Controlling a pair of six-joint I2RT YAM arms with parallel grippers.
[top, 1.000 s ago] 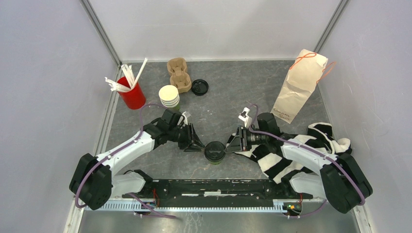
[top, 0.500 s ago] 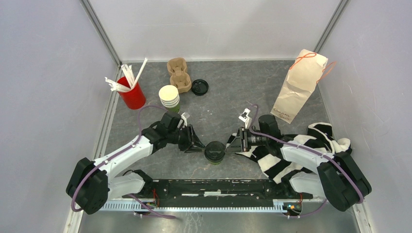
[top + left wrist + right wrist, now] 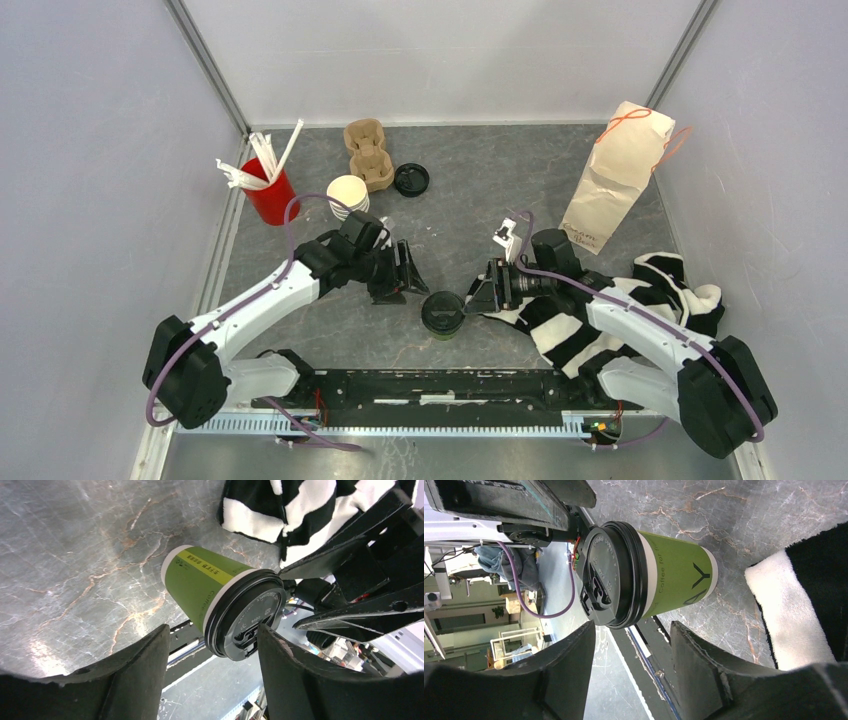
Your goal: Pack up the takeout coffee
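One takeout coffee, a green paper cup with a black lid on it, stands on the table between my two arms. In the left wrist view the cup sits just ahead of my open left gripper, untouched by the fingers. My left gripper is a short way up and left of it. My right gripper is open close to its right side, and its wrist view shows the cup ahead of the open gripper. A stack of cream-coloured paper cups stands at the back left. A loose black lid lies beside it.
A brown pulp carrier sits at the back. A red cup with white straws stands at the far left. A paper bag stands at the back right. A black-and-white striped cloth lies under my right arm.
Both grippers have opened off the lidded cup. My left gripper has barely moved; the cup has stayed put.
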